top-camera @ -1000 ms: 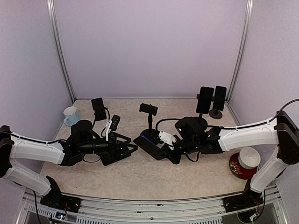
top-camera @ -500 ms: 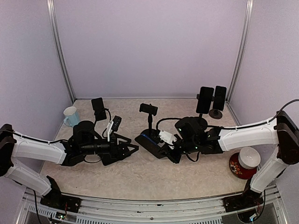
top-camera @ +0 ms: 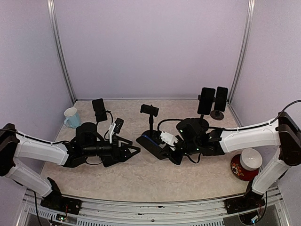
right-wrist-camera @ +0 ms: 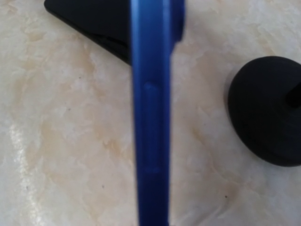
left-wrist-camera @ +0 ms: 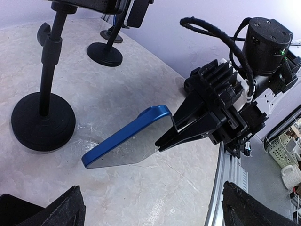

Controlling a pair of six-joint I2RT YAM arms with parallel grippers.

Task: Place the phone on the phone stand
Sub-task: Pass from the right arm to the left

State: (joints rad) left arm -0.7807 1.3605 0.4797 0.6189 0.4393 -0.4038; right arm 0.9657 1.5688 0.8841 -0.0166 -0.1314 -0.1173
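Note:
The blue phone (top-camera: pixel 147 142) is tilted, its far end above the table near the round base (top-camera: pixel 151 135) of the black phone stand (top-camera: pixel 150 110). My right gripper (top-camera: pixel 165 151) is shut on the phone's near end. In the left wrist view the phone (left-wrist-camera: pixel 126 136) shows tilted, held in the right gripper (left-wrist-camera: pixel 175 133), beside the stand base (left-wrist-camera: pixel 42 121). In the right wrist view the phone's blue edge (right-wrist-camera: pixel 150 117) fills the centre and my own fingers are hidden. My left gripper (top-camera: pixel 129 152) is open and empty, just left of the phone.
Two phones on stands (top-camera: pixel 212 100) are at the back right and another phone on a stand (top-camera: pixel 99 107) at the back left. A light blue mug (top-camera: pixel 71 117) is at the far left. A white bowl (top-camera: pixel 250 158) sits on a red plate at the right.
My left gripper has moved a little to the right, closer to the phone. The right gripper and phone have barely moved.

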